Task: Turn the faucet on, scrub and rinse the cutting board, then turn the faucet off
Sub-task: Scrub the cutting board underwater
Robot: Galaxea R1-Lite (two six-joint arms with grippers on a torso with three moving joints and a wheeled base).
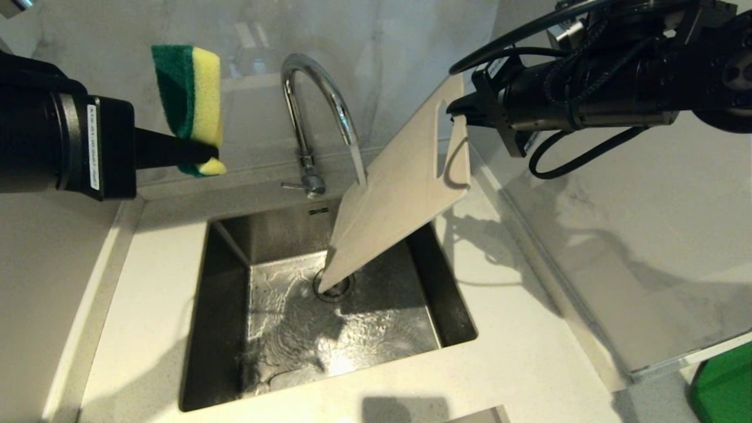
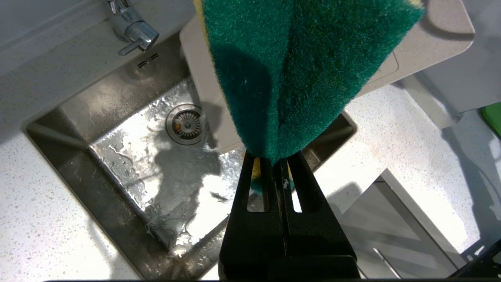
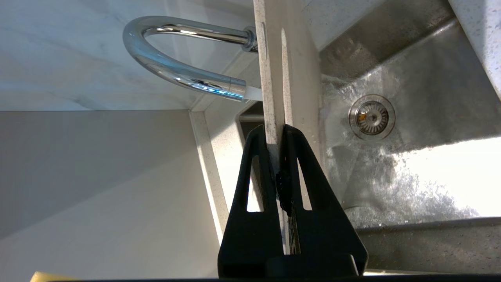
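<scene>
The chrome faucet (image 1: 317,106) runs, and its stream lands on the beige cutting board (image 1: 393,194). The board hangs tilted over the sink, its lower corner close above the drain (image 1: 333,288). My right gripper (image 1: 461,114) is shut on the board's edge beside the slot handle; in the right wrist view the gripper (image 3: 276,135) pinches the board (image 3: 289,78) edge-on, near the faucet spout (image 3: 184,74). My left gripper (image 1: 211,155) is shut on a green and yellow sponge (image 1: 191,94), held up left of the faucet, away from the board. The left wrist view shows the gripper (image 2: 274,156) squeezing the sponge (image 2: 297,66).
The steel sink (image 1: 223,305) is wet, set in a speckled white counter (image 1: 147,305). The faucet's side lever (image 1: 294,187) points left. A marble wall rises behind, a raised ledge (image 1: 634,235) runs on the right, and something green (image 1: 725,388) sits at the lower right corner.
</scene>
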